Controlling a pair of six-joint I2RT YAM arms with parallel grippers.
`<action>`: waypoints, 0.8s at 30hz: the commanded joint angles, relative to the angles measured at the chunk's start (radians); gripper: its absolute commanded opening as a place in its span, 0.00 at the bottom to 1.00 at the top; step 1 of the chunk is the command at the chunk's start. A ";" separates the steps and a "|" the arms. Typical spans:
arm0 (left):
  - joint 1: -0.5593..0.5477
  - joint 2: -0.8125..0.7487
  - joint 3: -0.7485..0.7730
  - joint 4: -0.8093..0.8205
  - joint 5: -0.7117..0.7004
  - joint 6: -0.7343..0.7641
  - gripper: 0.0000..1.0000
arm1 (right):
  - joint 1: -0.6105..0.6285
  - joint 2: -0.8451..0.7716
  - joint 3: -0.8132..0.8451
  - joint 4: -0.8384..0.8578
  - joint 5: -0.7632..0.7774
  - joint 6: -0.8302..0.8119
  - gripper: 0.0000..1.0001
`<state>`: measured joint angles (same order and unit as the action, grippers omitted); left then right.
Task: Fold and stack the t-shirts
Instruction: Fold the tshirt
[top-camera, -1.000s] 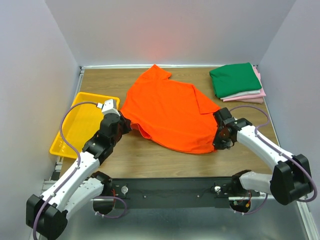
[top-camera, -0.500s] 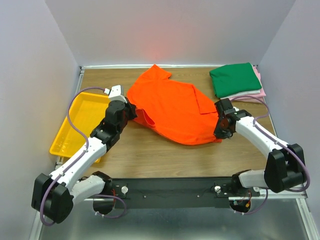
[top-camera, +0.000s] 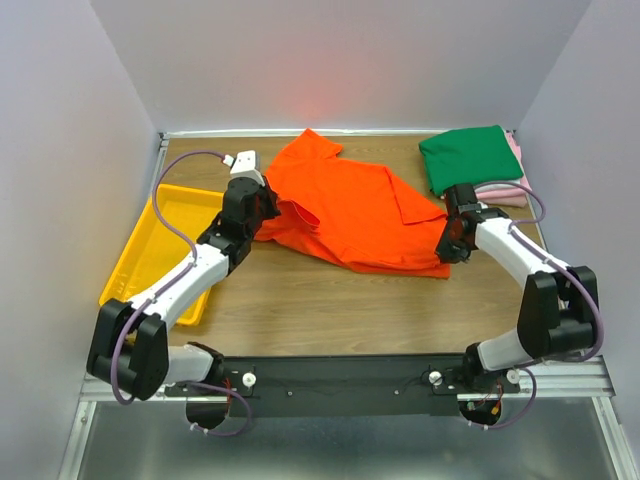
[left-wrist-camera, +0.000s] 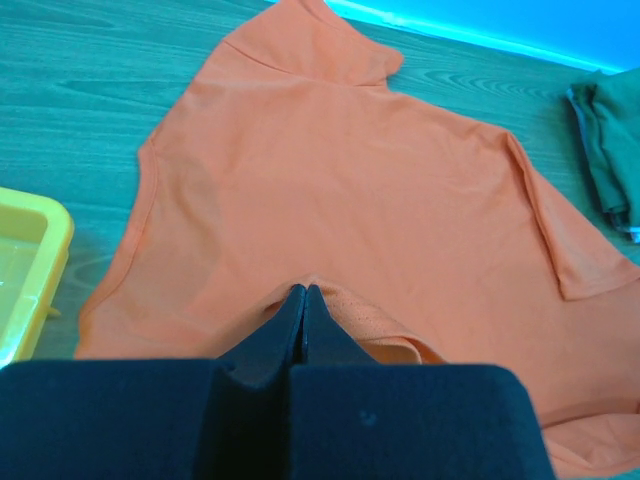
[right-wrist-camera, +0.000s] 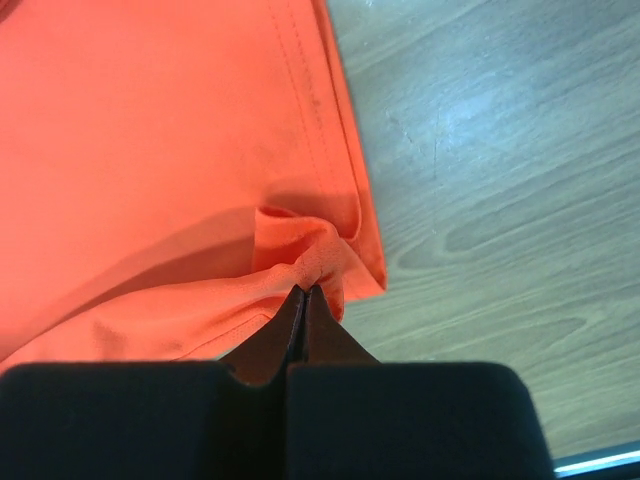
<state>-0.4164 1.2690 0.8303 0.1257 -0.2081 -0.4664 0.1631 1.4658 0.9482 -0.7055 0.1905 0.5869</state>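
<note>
The bright orange t-shirt lies spread on the wooden table, its near hem lifted and carried over the body. My left gripper is shut on the hem at the shirt's left side; the left wrist view shows the cloth pinched at the tips. My right gripper is shut on the hem at the right side; the right wrist view shows the orange cloth bunched there. A stack of folded t-shirts, dark green on top of white and pink, sits at the back right.
A yellow plastic tray lies at the left edge of the table, close to my left arm. Grey walls close in the table on three sides. Bare wood shows in front of the shirt.
Both grippers have moved away from me toward the back of the table, carrying the shirt's near hem over the body. The shirt now covers less of the table's front.
</note>
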 joint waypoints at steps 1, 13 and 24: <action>0.034 0.039 0.041 0.080 0.055 0.049 0.00 | -0.025 0.030 0.038 0.040 -0.037 -0.027 0.00; 0.093 0.205 0.136 0.094 0.114 0.092 0.00 | -0.062 0.117 0.087 0.061 -0.085 -0.048 0.00; 0.129 0.308 0.174 0.114 0.151 0.115 0.00 | -0.086 0.130 0.112 0.069 -0.092 -0.055 0.00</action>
<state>-0.3050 1.5669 0.9760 0.2005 -0.0853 -0.3759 0.0898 1.5948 1.0309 -0.6506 0.1139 0.5480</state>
